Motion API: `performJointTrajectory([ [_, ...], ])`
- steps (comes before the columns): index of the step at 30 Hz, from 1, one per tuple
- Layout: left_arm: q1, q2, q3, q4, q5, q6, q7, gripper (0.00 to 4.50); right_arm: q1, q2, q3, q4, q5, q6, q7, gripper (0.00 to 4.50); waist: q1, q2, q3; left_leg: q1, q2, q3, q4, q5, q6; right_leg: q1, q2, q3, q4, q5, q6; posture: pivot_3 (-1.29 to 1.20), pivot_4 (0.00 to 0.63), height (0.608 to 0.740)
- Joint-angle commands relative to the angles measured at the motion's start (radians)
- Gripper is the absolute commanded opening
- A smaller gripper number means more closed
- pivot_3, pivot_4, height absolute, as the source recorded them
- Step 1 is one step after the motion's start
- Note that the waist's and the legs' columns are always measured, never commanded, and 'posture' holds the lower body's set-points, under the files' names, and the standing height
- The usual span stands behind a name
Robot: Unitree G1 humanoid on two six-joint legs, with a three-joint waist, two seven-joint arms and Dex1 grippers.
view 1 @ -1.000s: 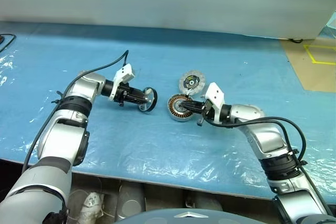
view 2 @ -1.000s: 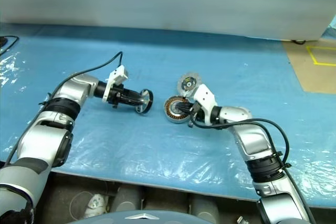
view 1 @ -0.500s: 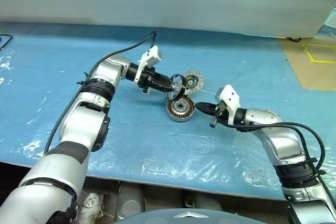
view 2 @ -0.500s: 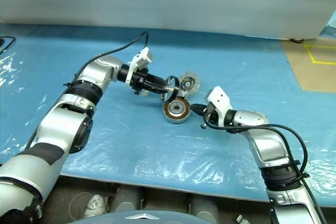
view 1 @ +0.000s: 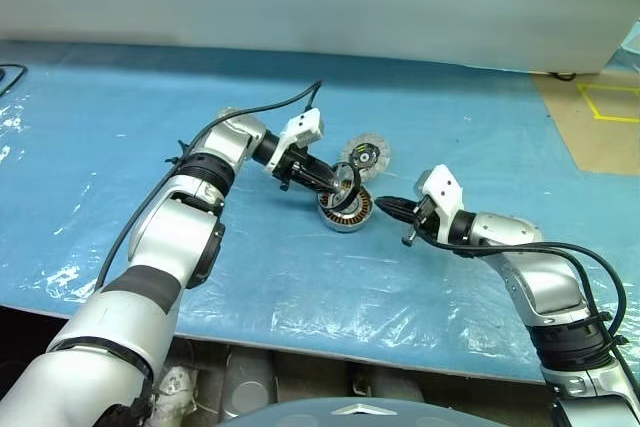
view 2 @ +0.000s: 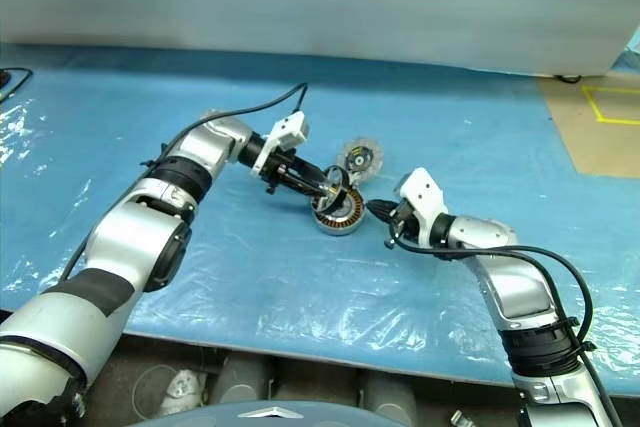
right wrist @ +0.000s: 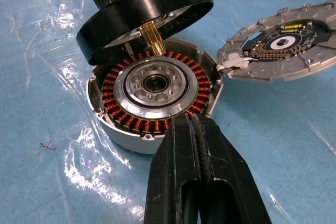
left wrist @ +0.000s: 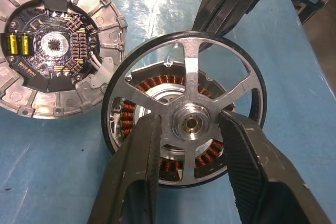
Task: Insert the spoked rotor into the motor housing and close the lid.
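Observation:
The motor housing (right wrist: 155, 85), a silver case with copper windings around a silver hub, lies open on the blue table (view 1: 480, 127). My left gripper (left wrist: 190, 121) is shut on the hub of the spoked rotor (left wrist: 190, 72), a black-rimmed ring with silver spokes. It holds the rotor tilted just above the housing (view 1: 347, 215), brass shaft pointing down towards the hub. The lid (right wrist: 278, 45) lies beside the housing with its dark circuit face up, joined to it by a short white wire. My right gripper (right wrist: 187, 121) is shut and empty, its tips at the housing's near rim.
Crinkled clear plastic covers the blue table. Its front edge (view 1: 330, 352) runs below my arms. A tan surface with yellow tape (view 1: 600, 117) lies at the far right, and a black cable end (view 1: 10, 75) at the far left.
My left arm has swung right, carrying the rotor from the open table to just above the housing. The right gripper has pulled back to the right, off the housing's windings to its rim.

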Motion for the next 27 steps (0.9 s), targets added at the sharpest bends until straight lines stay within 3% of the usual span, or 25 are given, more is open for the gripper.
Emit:
performJointTrajectory([
  [1, -0.035, -0.004, 0.013, -0.001, -0.003, -0.016, -0.001, 1.79, 0.003, -0.012, -0.028, -0.048, 0.021, -0.004, -0.004, 0.0, -0.001, 0.0, 0.0, 0.0, 0.0, 0.0, 0.0, 0.0, 0.0, 0.0, 0.0, 0.0, 0.0, 0.0, 0.0, 0.0, 0.15, 0.74],
  [14, -0.005, 0.015, -0.032, -0.002, 0.044, -0.023, -0.044, 1.79, -0.01, -0.007, -0.016, -0.034, 0.011, -0.015, -0.01, 0.0, -0.002, 0.0, 0.0, 0.0, 0.0, 0.0, 0.0, 0.0, 0.0, 0.0, 0.0, 0.0, 0.0, 0.0, 0.0, 0.0, 0.15, 0.74],
  [17, -0.001, 0.014, -0.03, -0.004, 0.045, -0.018, -0.036, 2.39, -0.011, -0.005, -0.018, -0.031, 0.009, -0.023, -0.013, 0.0, -0.002, 0.0, 0.0, 0.0, 0.0, 0.0, 0.0, 0.001, 0.002, 0.0, 0.0, 0.0, 0.0, 0.0, 0.0, 0.0, 0.15, 0.74],
  [18, 0.0, 0.015, -0.027, -0.007, 0.045, -0.021, -0.023, 2.39, -0.011, -0.005, -0.018, -0.029, 0.008, -0.026, -0.013, 0.0, -0.002, 0.0, 0.0, 0.0, 0.0, 0.0, 0.0, 0.001, 0.002, 0.0, 0.0, 0.0, 0.0, 0.0, 0.0, 0.0, 0.15, 0.74],
  [19, 0.0, 0.015, -0.025, -0.009, 0.048, -0.027, -0.01, 2.81, -0.012, -0.005, -0.018, -0.027, 0.007, -0.028, -0.013, 0.0, -0.001, 0.0, 0.0, 0.0, 0.0, 0.0, 0.0, 0.001, 0.002, 0.0, 0.0, 0.0, 0.0, 0.0, 0.0, 0.0, 0.15, 0.74],
  [21, 0.0, 0.017, -0.02, -0.011, 0.05, -0.036, 0.006, 3.24, -0.013, -0.005, -0.016, -0.024, 0.006, -0.031, -0.014, 0.0, 0.0, 0.0, 0.0, 0.0, 0.0, 0.0, 0.0, 0.001, 0.002, 0.0, 0.0, 0.0, 0.0, 0.0, 0.0, 0.0, 0.15, 0.74],
  [25, -0.014, 0.026, 0.026, -0.015, 0.011, -0.03, 0.029, 3.24, -0.016, -0.006, -0.016, -0.021, 0.008, -0.035, -0.016, 0.0, 0.0, 0.0, 0.0, 0.0, 0.0, 0.0, 0.0, 0.001, 0.002, 0.0, 0.0, 0.0, 0.0, 0.0, 0.0, 0.0, 0.15, 0.74],
  [27, -0.028, 0.019, 0.081, -0.019, -0.04, -0.007, 0.044, 2.8, -0.017, -0.009, -0.019, -0.018, 0.007, -0.04, -0.017, 0.0, 0.0, 0.0, 0.0, 0.0, 0.0, 0.0, 0.0, 0.001, 0.002, 0.0, 0.0, 0.0, 0.0, 0.0, 0.0, 0.0, 0.15, 0.74],
])
